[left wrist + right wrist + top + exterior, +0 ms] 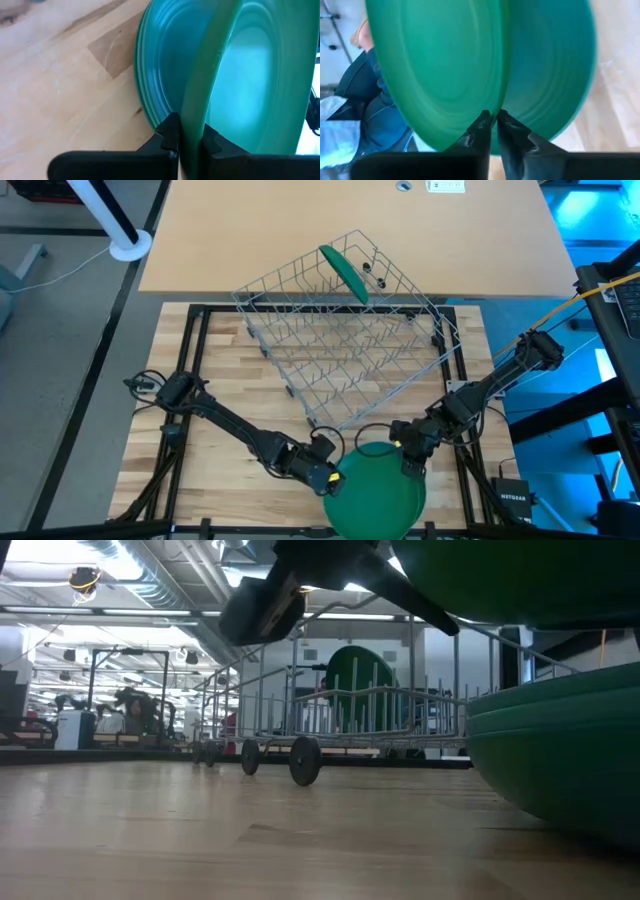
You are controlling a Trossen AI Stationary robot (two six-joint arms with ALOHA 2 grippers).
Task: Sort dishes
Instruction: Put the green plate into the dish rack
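From overhead I lose part of the stack of green plates [378,492] at the near table edge, where it runs out of view, so I cannot count them. In the low view the stack [560,755] fills the right side as a dark bulk, and an arm blocks the top.

My left gripper [189,137] is clamped on the rim of the top plate [240,75], lifting that edge clear of the plates beneath. My right gripper [492,120] sits at the rim on the stack's opposite side, its fingers close about the plate edge; I cannot tell whether they truly grip.

The wooden table [220,360] is pale butcher block; past it the low view shows a workshop with ceiling lights.

Farther back stands the wire rack [345,340], with one plate [345,275] upright in its far slots.
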